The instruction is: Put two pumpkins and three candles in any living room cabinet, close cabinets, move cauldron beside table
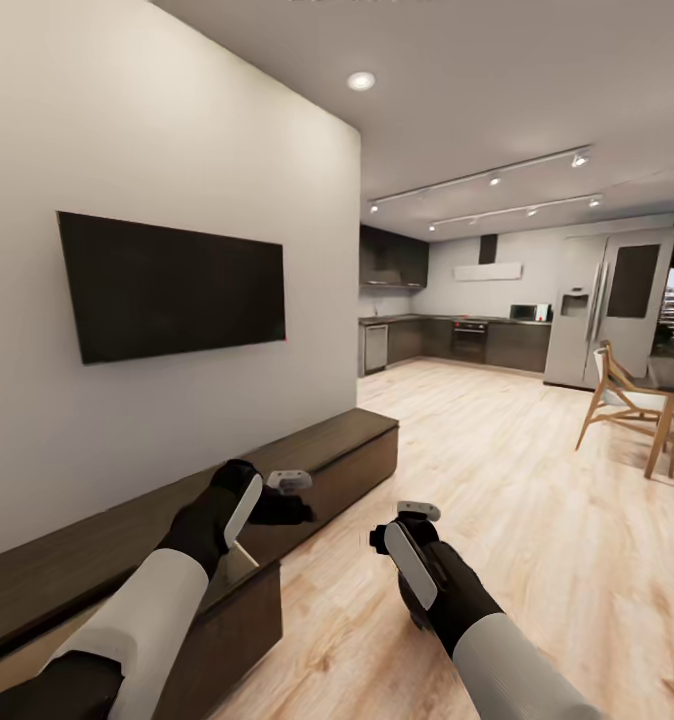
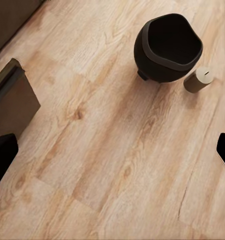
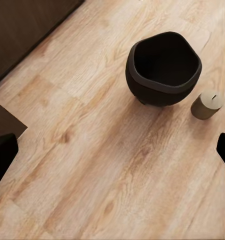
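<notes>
We saw both pincers spread wide and empty above the floor (image 2: 112, 165). The cauldron (image 3: 163, 68) stood there, a candle (image 3: 207, 104) just beside it, the cabinet (image 1: 337, 450) near.

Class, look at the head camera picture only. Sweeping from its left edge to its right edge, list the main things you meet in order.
Wall-mounted TV → left gripper over the long dark cabinet → right gripper → kitchen oven → grey refrigerator → wooden chair.
</notes>
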